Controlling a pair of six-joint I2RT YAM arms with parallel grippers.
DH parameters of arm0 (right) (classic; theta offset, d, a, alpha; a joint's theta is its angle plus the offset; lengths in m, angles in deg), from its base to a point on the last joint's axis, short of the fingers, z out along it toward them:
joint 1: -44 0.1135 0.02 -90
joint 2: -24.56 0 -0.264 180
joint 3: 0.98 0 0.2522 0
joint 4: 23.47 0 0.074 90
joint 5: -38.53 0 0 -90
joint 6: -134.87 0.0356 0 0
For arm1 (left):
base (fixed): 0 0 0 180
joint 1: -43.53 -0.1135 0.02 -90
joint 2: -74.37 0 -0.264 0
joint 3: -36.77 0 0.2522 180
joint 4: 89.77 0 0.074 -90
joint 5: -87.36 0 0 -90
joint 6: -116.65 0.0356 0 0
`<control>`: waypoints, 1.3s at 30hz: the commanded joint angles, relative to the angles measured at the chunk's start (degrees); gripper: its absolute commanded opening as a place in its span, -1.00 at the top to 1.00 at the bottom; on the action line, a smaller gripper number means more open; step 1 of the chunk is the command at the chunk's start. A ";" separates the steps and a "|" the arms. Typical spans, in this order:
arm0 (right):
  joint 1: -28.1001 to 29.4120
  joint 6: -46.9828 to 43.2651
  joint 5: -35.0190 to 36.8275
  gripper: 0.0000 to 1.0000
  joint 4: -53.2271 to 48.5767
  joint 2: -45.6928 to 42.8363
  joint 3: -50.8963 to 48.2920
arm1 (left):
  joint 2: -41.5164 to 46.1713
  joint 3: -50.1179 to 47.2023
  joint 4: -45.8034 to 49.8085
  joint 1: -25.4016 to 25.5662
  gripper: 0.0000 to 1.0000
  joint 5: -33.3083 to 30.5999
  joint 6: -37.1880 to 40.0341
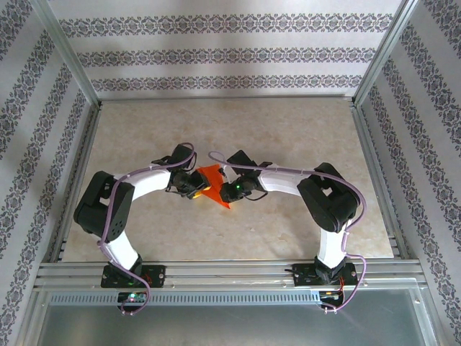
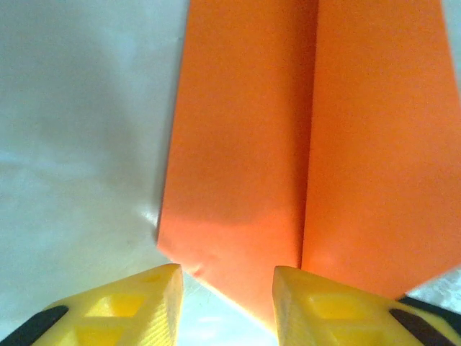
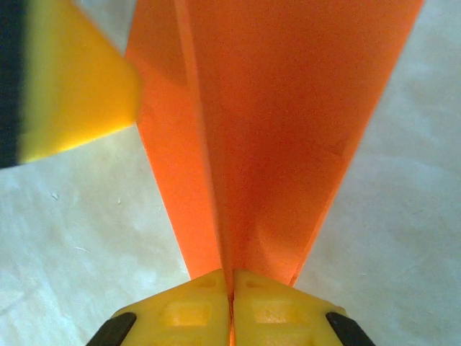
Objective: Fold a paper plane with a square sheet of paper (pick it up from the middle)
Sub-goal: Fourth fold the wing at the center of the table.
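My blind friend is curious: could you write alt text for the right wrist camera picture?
The right gripper pinches the centre crease of a folded orange paper against a pale table. A blurred yellow finger of the left gripper sits at upper left.

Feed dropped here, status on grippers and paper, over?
Right gripper, fingers shut on the paper plane. Left gripper, fingers open astride its edge. Grippers nearly nose to nose.

Left end effector (image 2: 227, 292) parted; right end effector (image 3: 232, 288) pinched closed
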 commanded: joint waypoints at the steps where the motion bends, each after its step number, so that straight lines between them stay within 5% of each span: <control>1: -1.47 2.23 -6.98 0.81 1.82 1.96 -1.14 | 4.00 1.16 2.06 -0.57 0.24 -2.95 2.95; 17: -6.49 10.05 -17.80 0.81 10.69 4.47 -4.79 | -0.50 -3.71 -23.01 -0.60 0.28 8.90 1.32; 39: -7.61 12.00 -18.03 0.72 12.40 5.15 -6.10 | -7.61 -1.92 -17.46 -0.39 0.17 6.95 1.84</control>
